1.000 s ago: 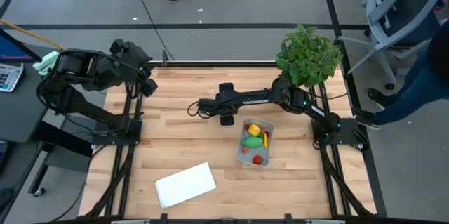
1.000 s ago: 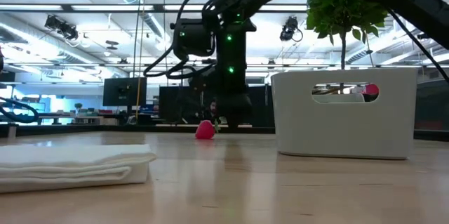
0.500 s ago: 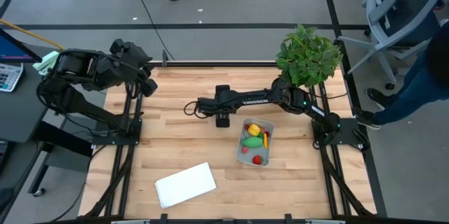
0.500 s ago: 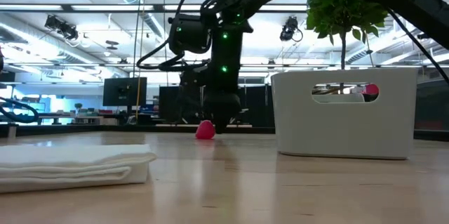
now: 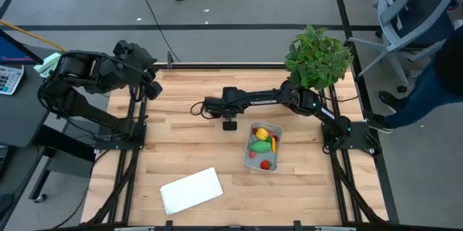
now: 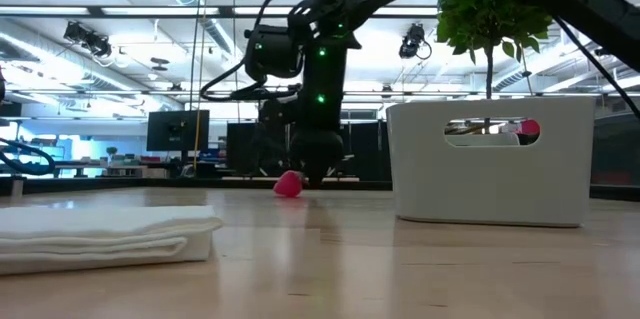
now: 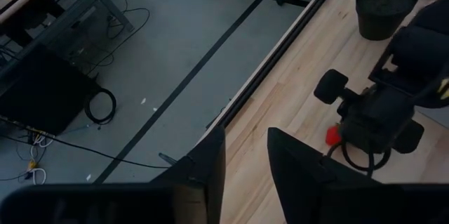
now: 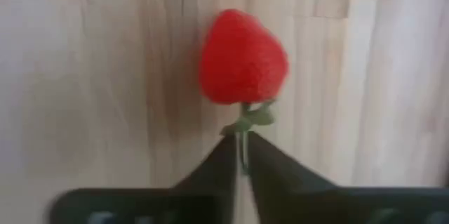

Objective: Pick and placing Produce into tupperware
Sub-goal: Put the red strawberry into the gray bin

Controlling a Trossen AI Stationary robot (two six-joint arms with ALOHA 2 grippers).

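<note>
A red strawberry [image 8: 243, 57] lies on the wooden table [image 5: 181, 144] left of centre, also seen in the low view as a strawberry [image 6: 288, 184]. My right gripper [image 8: 242, 155] stands over it, shut on its green stem. The tupperware [image 5: 253, 160] sits right of centre, toward the near edge from the right arm. It holds green, yellow and red produce [image 5: 259, 144]. My left gripper [image 7: 245, 161] waits beyond the table's far left corner, open with nothing between its fingers. My right gripper pinches the strawberry's thin green stem [image 8: 244, 131] between its two fingertips, just below the leafy cap. The fingers come from above, pointing down. The berry lies at table level, its red body sticking out beyond the fingertips.
A leafy potted plant [image 5: 318, 59] stands at the far right corner. A flat white sheet [image 5: 191, 190] lies near the front edge, left of centre. A person's leg [image 5: 434, 93] and a chair show beyond the table's right side.
My right gripper has moved a little toward the table's left edge and come down over the strawberry, then shut on its stem. The strawberry has shifted slightly toward the left.
</note>
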